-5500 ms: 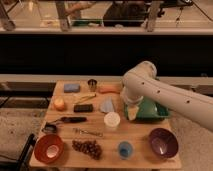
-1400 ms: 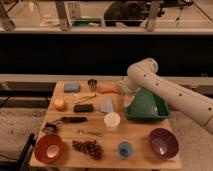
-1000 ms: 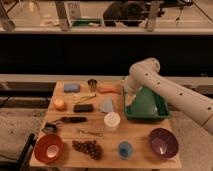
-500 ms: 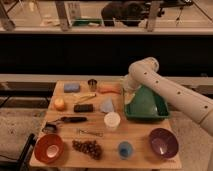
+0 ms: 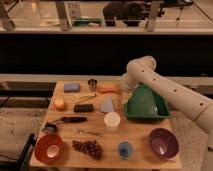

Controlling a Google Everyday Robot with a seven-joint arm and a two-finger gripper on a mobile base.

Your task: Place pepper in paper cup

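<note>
The pepper (image 5: 108, 89), small, orange and tapered, lies at the back of the wooden table (image 5: 135, 129), just right of the metal cup (image 5: 92, 84). The white paper cup (image 5: 112, 120) stands upright near the table's middle, in front of the pepper. My gripper (image 5: 123, 88) hangs well above the table at the end of the white arm (image 5: 165, 92), near the pepper's right end. It does not touch the pepper.
A green tray (image 5: 145, 103) sits right of the gripper and a light-blue cloth (image 5: 107, 105) lies between pepper and cup. On the left are a blue sponge (image 5: 71, 87), round orange fruit (image 5: 59, 103), yellow-green stick (image 5: 86, 97) and black block (image 5: 83, 107). A red bowl (image 5: 49, 148), grapes (image 5: 88, 147), blue cup (image 5: 125, 149) and purple bowl (image 5: 163, 142) line the front.
The gripper has moved from over the tray's left edge back and left toward the pepper's right end. Over the last second it has hardly shifted. The objects have not moved.
</note>
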